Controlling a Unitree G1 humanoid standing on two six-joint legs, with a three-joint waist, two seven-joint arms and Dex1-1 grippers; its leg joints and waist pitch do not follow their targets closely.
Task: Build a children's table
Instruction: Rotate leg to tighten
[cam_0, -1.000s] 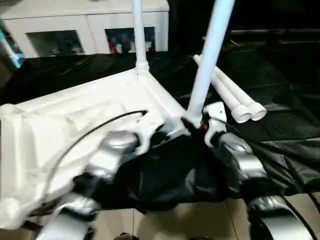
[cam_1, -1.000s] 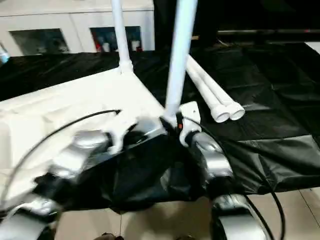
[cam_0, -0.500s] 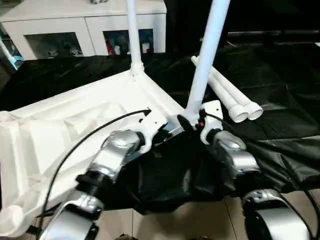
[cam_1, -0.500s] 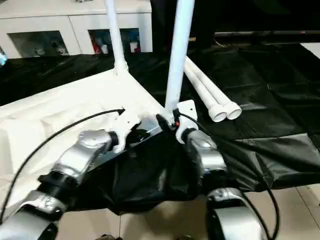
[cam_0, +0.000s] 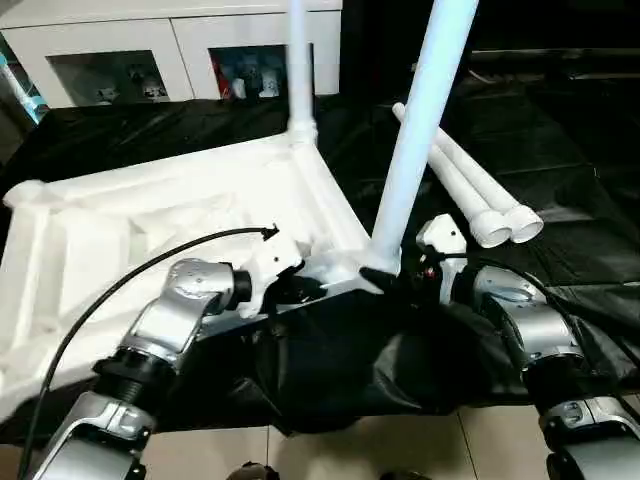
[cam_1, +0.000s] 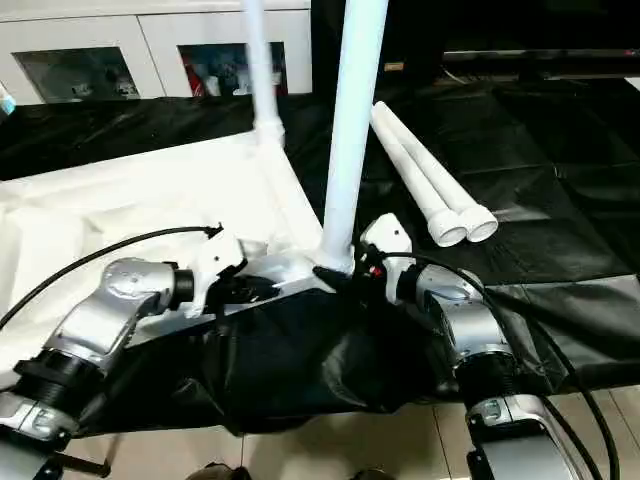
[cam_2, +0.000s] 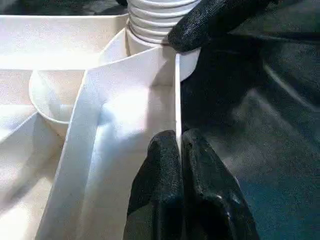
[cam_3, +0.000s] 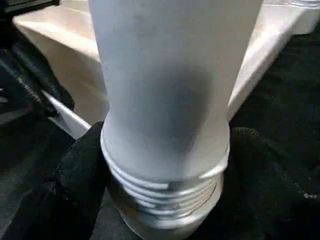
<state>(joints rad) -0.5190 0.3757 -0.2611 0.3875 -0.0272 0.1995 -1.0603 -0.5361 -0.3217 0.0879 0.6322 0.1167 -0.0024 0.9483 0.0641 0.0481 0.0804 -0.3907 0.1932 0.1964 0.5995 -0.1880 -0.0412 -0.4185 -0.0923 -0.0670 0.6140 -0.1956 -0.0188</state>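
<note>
Two spare legs (cam_0: 470, 190) beside table (cam_0: 150, 220), cabinet (cam_0: 170, 50) behind

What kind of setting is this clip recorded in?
Probably an indoor room set up as a work area: a white glass-door cabinet at the back, black sheeting over the work surface, and tiled floor below.

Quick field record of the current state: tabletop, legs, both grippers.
tabletop: table top upside down on black cloth, ribbed underside up
legs fitted: far leg; near leg standing in the near corner socket
legs loose: two legs lying side by side on the cloth
left gripper: shut on the top's thin edge wall
right gripper: fingers either side of the near leg's threaded base
</note>
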